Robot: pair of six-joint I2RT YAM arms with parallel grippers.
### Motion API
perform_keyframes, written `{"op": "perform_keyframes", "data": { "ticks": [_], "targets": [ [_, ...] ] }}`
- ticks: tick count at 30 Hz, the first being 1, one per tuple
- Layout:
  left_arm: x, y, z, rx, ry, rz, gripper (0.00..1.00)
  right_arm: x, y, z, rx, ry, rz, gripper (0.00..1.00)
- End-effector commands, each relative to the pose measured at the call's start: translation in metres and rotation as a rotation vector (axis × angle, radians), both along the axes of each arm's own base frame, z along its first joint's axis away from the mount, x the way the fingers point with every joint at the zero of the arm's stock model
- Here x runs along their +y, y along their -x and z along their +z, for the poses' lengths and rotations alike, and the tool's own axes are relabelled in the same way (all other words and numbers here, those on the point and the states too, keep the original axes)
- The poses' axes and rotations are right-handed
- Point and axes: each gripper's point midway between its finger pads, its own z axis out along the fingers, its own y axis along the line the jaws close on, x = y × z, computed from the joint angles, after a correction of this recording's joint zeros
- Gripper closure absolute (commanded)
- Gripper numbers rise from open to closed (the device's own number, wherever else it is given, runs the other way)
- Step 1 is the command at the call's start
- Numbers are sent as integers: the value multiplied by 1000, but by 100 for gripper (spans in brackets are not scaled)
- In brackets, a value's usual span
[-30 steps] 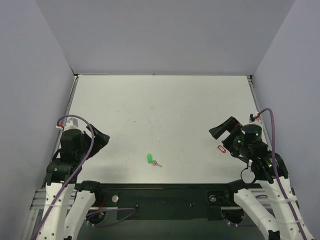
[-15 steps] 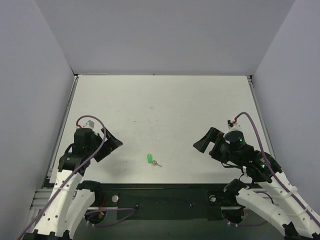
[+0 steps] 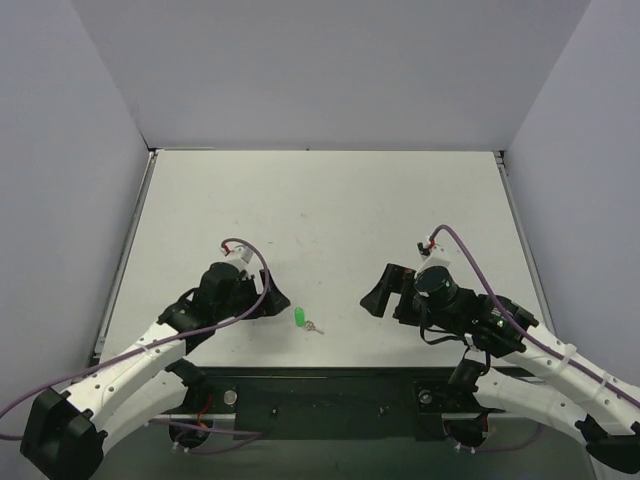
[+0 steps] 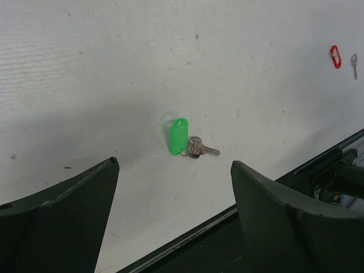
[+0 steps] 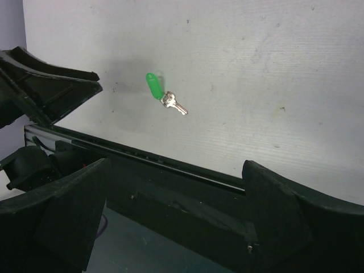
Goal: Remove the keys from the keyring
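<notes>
The keyring, a small bright green oval fob (image 3: 299, 317), lies flat on the white table near the front edge. The silver key (image 3: 314, 327) is joined to its right end. Both show in the left wrist view, fob (image 4: 178, 136) and key (image 4: 202, 149), and in the right wrist view, fob (image 5: 153, 85) and key (image 5: 174, 104). My left gripper (image 3: 277, 305) is open and empty just left of the fob, a little above the table. My right gripper (image 3: 379, 291) is open and empty to the right of the key, farther off.
A red oval outline piece (image 4: 335, 56) and a second small silver key (image 4: 354, 63) lie farther right on the table; my right arm hides them in the top view. The black front rail (image 3: 320, 385) runs just below the fob. Grey walls enclose the table.
Both arms have swung in from the table's sides toward the fob. The left gripper came close beside it; the right moved left over the red piece. Fob and key have not moved.
</notes>
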Motion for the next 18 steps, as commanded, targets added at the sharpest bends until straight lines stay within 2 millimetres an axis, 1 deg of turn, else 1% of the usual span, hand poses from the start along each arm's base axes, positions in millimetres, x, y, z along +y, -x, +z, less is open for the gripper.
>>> {"op": "perform_keyframes", "data": {
  "ticks": [1,3,5,6,10,13,16,18],
  "targets": [
    [-21,-19,7,-141,7,-50,10,10,-2,7,-37,-30,-1,6],
    [-28,-21,-1,-137,3,-74,10,14,0,6,-36,-31,14,7],
    [-32,-20,-14,-107,-20,-98,11,17,1,5,-33,-27,22,6],
    [-37,-22,-18,-111,-19,-113,12,18,2,5,-32,-25,30,7],
    [-53,-15,-38,-78,-21,-172,19,25,4,5,-31,-23,57,7],
    [-61,-11,-48,-61,-26,-199,21,30,4,4,-27,-11,70,6],
    [-68,-8,-57,-39,-42,-220,27,34,2,5,-28,-3,75,6],
    [-68,-6,-63,-27,-51,-217,29,36,1,5,-31,-4,76,7]
  ]
}}
